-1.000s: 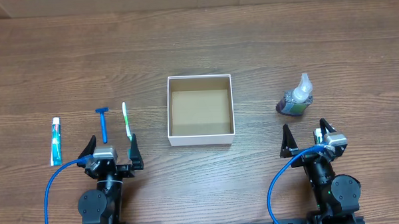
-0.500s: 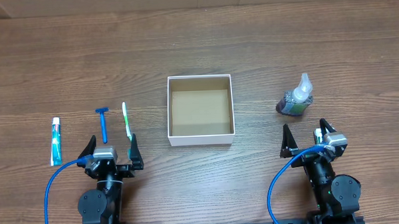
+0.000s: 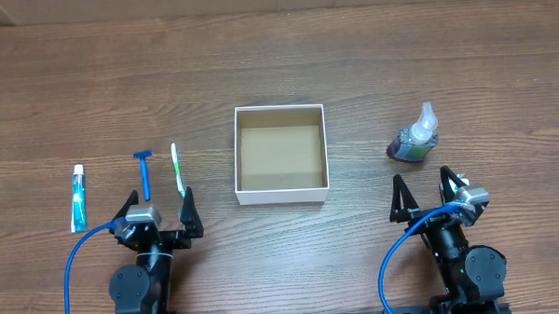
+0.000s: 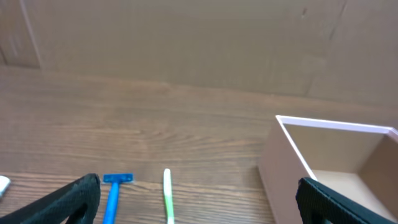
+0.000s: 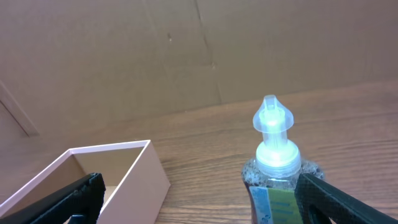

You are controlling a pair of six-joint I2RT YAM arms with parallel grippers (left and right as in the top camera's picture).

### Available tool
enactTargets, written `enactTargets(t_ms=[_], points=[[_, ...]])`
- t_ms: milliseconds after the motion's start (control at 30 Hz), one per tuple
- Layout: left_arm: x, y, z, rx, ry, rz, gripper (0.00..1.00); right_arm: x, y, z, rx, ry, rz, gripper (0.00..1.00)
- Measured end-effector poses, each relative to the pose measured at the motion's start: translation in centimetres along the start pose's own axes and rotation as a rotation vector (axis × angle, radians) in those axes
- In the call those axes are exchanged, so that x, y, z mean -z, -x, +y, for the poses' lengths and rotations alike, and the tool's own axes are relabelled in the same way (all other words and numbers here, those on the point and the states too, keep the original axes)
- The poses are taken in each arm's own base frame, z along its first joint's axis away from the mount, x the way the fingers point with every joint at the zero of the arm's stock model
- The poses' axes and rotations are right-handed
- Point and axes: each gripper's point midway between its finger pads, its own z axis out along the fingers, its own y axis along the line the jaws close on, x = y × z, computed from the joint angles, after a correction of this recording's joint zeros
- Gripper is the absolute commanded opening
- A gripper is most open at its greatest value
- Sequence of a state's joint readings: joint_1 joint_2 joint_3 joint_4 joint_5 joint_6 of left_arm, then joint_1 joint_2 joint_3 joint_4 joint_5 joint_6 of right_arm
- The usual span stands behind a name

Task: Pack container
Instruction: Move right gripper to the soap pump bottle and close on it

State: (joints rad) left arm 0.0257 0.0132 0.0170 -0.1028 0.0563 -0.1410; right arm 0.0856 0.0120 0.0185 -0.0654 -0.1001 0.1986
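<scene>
The container [image 3: 282, 190], a square white box with a brown floor, sits empty at the table's middle; it also shows in the left wrist view [image 4: 292, 149] and the right wrist view [image 5: 146, 171]. A toothpaste tube [image 3: 78, 197], a blue razor [image 3: 145, 173] and a green toothbrush [image 3: 176, 169] lie to its left. A clear soap bottle [image 3: 415, 138] stands to its right. My left gripper [image 3: 157, 212] is open and empty just short of the razor [image 4: 114, 194] and toothbrush [image 4: 168, 196]. My right gripper [image 3: 427, 195] is open and empty, just short of the bottle [image 5: 277, 168].
The wooden table [image 3: 397, 50] stretches back to a cardboard wall [image 4: 186, 43]. Blue cables loop beside both arm bases near the front edge.
The right gripper has shifted slightly toward the soap bottle. The left gripper has barely moved. No object has moved.
</scene>
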Motion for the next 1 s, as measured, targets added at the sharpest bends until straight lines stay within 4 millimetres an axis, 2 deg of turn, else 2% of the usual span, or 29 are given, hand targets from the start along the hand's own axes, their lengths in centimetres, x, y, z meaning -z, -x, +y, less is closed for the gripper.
enactTargets(t_ms=[100, 167, 233, 367, 467, 567, 733, 833, 1000], points=[[0.8, -0.2, -0.4, 0.032, -0.009, 0.076, 1.0, 0.0, 0.1, -0.1, -0.02, -0.011, 0.016, 1.0], [1.5, 0.7, -0.7, 0.048, -0.015, 0.1, 1.0, 0.0, 1.0, 0.1, -0.028, -0.02, 0.028, 1.0], [2.2, 2.3, -1.1, 0.053, -0.022, 0.105, 1.0, -0.1, 2.6, 0.5, -0.033, -0.023, 0.032, 1.0], [3.7, 7.4, -2.1, 0.057, -0.028, 0.114, 1.0, -1.2, 6.7, 1.4, -0.044, -0.046, 0.089, 1.0], [4.0, 9.5, -2.4, 0.063, -0.018, 0.187, 1.0, -2.4, 7.6, 1.4, -0.062, -0.089, 0.235, 1.0], [3.8, 11.4, -2.7, 0.065, 0.002, 0.32, 1.0, -4.5, 9.3, 1.7, -0.082, -0.136, 0.396, 1.0], [3.3, 13.2, -2.9, 0.039, 0.027, 0.543, 1.0, -5.5, 10.5, 1.9, -0.07, -0.207, 0.702, 1.0], [2.8, 13.8, -3.0, 0.023, 0.033, 0.638, 1.0, -6.4, 11.7, 2.1, -0.067, -0.232, 0.826, 1.0], [2.1, 13.3, -2.9, 0.018, 0.043, 0.763, 1.0, -8.1, 12.5, 2.0, -0.054, -0.242, 0.887, 1.0]])
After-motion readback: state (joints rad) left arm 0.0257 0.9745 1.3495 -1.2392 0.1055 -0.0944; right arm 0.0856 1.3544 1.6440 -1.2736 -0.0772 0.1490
